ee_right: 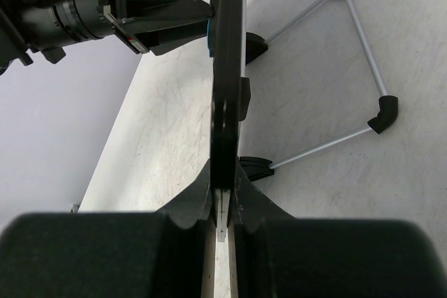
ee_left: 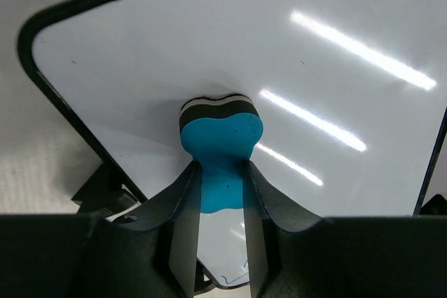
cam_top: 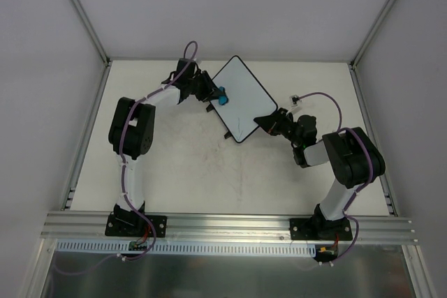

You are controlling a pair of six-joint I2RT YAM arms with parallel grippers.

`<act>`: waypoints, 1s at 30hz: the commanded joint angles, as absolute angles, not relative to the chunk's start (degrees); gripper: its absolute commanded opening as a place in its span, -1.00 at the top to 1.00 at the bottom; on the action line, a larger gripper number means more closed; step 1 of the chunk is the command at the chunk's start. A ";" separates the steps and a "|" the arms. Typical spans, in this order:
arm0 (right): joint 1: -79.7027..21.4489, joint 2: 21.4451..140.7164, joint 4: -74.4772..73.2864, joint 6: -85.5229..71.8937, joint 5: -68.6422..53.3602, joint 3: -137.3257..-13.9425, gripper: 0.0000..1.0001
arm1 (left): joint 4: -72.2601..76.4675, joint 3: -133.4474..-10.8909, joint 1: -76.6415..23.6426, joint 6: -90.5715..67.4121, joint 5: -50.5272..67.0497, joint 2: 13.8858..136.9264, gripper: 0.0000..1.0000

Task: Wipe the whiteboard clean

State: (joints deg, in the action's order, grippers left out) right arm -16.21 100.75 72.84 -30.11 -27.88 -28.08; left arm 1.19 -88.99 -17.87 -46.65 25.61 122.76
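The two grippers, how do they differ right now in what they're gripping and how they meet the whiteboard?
The left gripper is shut on a blue eraser; the right gripper is shut on the whiteboard itself. The left gripper holds the eraser against the board's white face; the right gripper pinches its black rim edge-on. Both are closed, and both work on the same board.
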 commanded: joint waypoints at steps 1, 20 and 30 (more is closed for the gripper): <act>-17.31 98.88 78.93 -28.21 -31.64 -29.97 1.00 | 0.53 -86.49 -22.32 -42.63 24.35 120.94 1.00; -17.23 98.61 78.84 -28.21 -31.64 -30.06 1.00 | 4.22 -73.83 -30.94 -35.33 14.76 112.85 1.00; -17.31 98.70 78.75 -28.48 -31.73 -30.15 1.00 | 7.03 -69.70 -35.24 -35.07 10.46 111.53 1.00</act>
